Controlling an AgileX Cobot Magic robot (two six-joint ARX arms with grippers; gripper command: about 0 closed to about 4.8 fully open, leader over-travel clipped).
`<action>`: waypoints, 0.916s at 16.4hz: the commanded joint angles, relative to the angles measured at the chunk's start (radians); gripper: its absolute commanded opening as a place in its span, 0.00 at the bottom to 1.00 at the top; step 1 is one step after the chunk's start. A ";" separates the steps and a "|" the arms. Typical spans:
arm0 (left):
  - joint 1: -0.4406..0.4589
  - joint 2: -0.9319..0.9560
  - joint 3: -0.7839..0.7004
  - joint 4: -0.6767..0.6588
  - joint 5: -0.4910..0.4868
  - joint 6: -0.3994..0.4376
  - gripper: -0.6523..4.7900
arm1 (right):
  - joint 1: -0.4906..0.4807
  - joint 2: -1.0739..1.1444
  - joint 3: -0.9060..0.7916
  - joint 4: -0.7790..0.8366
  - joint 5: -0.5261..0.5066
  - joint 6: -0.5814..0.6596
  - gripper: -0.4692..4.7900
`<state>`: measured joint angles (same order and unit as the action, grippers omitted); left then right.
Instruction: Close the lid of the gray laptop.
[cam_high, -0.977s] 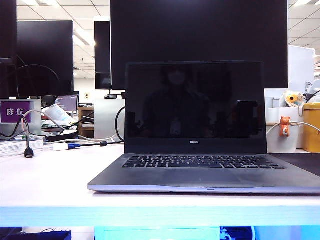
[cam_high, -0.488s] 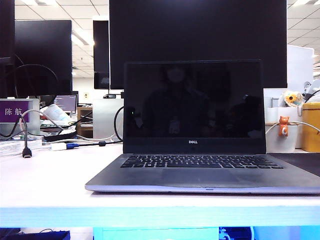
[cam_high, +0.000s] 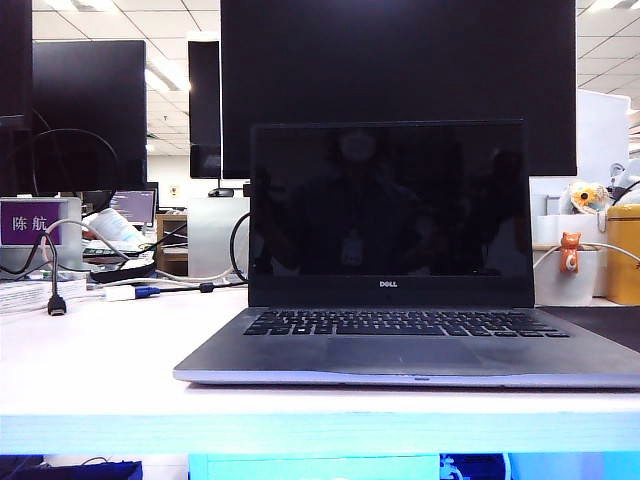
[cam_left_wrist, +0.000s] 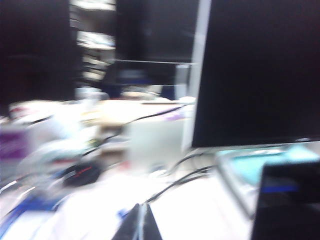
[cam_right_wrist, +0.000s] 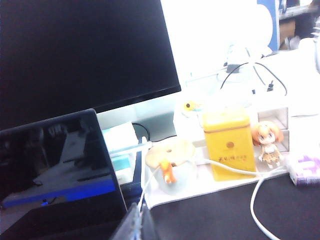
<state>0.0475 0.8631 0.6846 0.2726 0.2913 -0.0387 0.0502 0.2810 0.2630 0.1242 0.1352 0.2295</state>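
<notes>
Exterior view: the gray laptop (cam_high: 410, 350) sits open at the middle of the white table (cam_high: 100, 350), keyboard toward the camera. The lid (cam_high: 390, 210) stands roughly upright, dark screen facing forward, "DELL" on the lower bezel. A large black monitor (cam_high: 400, 80) rises directly behind it. Neither arm appears in this view.

Left wrist view is motion-blurred. The left gripper (cam_left_wrist: 140, 225) shows only as dark fingertips pressed together at the frame edge, above the table, nothing between them. The lid's corner (cam_left_wrist: 287, 200) lies off to one side, apart from the tips.

Right wrist view: the right gripper (cam_right_wrist: 134, 225) shows translucent fingertips, likewise closed with nothing between them. The lid (cam_right_wrist: 55, 170) is well beyond them, not in contact. A yellow tin (cam_right_wrist: 227, 142) and a small figurine (cam_right_wrist: 267, 142) stand further off.
</notes>
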 joint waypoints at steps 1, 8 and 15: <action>-0.002 0.217 0.223 -0.031 0.192 0.043 0.11 | -0.001 0.192 0.160 -0.004 -0.054 -0.105 0.09; -0.157 0.647 0.799 -0.436 0.228 0.234 0.11 | -0.032 0.621 0.652 -0.386 -0.320 -0.183 0.09; -0.308 0.908 1.175 -0.740 0.120 0.300 0.11 | -0.121 0.775 0.869 -0.548 -0.561 -0.186 0.09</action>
<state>-0.2356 1.7592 1.8366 -0.4667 0.4614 0.2581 -0.0685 1.0561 1.1271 -0.4210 -0.4229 0.0486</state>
